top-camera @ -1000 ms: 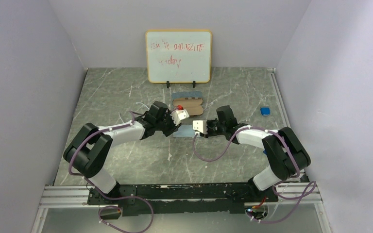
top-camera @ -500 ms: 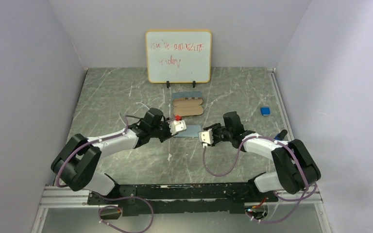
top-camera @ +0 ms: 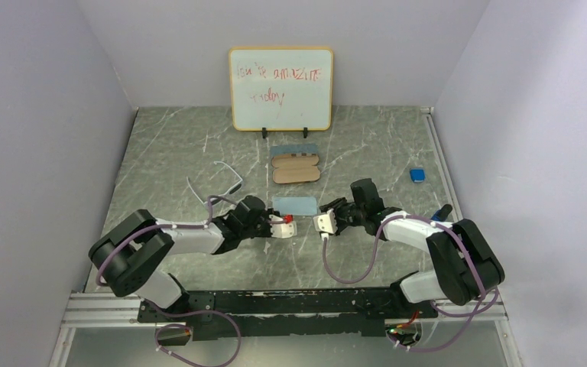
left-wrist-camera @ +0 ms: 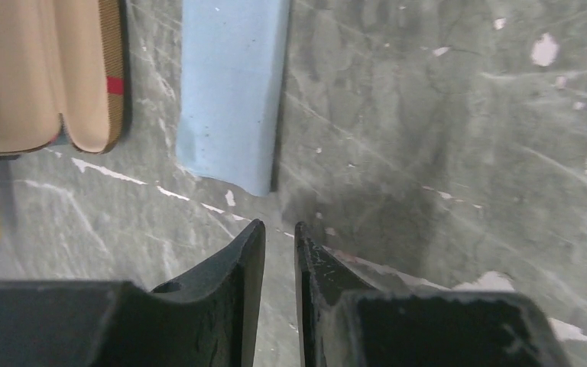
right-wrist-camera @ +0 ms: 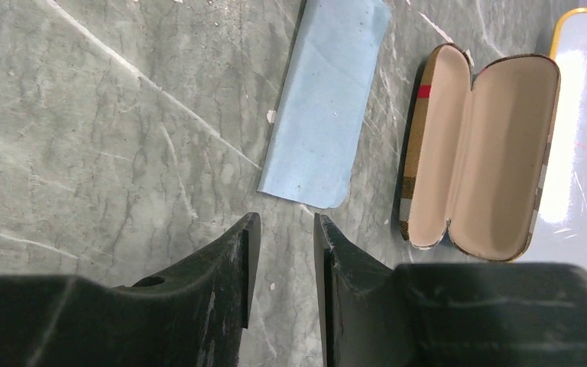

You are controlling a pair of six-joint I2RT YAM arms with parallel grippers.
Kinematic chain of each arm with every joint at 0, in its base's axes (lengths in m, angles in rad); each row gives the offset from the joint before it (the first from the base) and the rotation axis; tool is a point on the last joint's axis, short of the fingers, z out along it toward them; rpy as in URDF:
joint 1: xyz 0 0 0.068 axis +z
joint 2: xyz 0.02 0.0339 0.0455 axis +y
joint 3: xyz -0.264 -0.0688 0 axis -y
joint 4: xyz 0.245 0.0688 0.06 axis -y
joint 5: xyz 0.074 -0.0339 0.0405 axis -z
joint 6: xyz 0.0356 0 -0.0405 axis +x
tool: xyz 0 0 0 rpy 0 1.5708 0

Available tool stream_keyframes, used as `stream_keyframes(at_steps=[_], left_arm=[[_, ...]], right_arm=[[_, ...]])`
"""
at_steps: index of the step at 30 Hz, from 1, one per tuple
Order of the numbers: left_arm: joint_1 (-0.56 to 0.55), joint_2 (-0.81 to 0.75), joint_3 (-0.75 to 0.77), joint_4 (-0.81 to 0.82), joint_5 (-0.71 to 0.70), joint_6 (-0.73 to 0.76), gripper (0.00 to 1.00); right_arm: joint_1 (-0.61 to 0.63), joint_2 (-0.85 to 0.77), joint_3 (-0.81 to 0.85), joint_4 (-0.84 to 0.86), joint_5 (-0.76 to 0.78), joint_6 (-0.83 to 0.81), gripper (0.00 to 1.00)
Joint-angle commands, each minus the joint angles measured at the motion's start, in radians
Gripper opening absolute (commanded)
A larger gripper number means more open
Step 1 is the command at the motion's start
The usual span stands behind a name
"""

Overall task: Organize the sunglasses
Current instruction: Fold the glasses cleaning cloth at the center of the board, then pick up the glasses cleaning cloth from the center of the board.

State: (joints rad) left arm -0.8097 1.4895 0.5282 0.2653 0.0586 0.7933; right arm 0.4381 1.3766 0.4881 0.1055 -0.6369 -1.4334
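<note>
Two arms stretch low, left gripper (top-camera: 283, 226) and right gripper (top-camera: 322, 222) facing each other beside a flat light-blue cloth (top-camera: 295, 204). Both sets of jaws stand slightly apart, empty.

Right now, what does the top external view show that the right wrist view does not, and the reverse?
Only the top external view shows the white-framed sunglasses lying on the table, the small blue object at the far right, and the left gripper. Only the right wrist view shows up close that the right gripper has a gap between its fingers and holds nothing. Both views show the light-blue cloth, the open plaid case and the whiteboard.
</note>
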Motion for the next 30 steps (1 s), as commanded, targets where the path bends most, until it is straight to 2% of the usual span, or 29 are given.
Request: stream_keyframes(at_steps=[1,11,22,25,27,30], left_arm=[[-0.018,0.037,-0.015,0.152,-0.1,0.067,0.26],[-0.023,0.069,0.022,0.095,-0.023,0.084,0.28],[-0.028,0.14,0.06,0.082,-0.017,0.072,0.26],[-0.028,0.138,0.063,0.071,-0.013,0.074,0.18],[-0.028,0.141,0.073,0.051,-0.011,0.069,0.06],[-0.028,0.14,0.077,0.039,-0.008,0.066,0.05]], right_arm=[[0.001,-0.005,0.002,-0.006,-0.046,-0.011,0.35],[-0.002,-0.02,0.008,0.008,-0.032,0.022,0.33],[-0.033,-0.039,0.01,0.013,-0.047,0.043,0.32],[-0.042,-0.043,0.009,0.008,-0.054,0.042,0.31],[-0.042,-0.042,0.01,0.003,-0.056,0.036,0.31],[-0.043,-0.041,0.008,0.0,-0.063,0.021,0.31]])
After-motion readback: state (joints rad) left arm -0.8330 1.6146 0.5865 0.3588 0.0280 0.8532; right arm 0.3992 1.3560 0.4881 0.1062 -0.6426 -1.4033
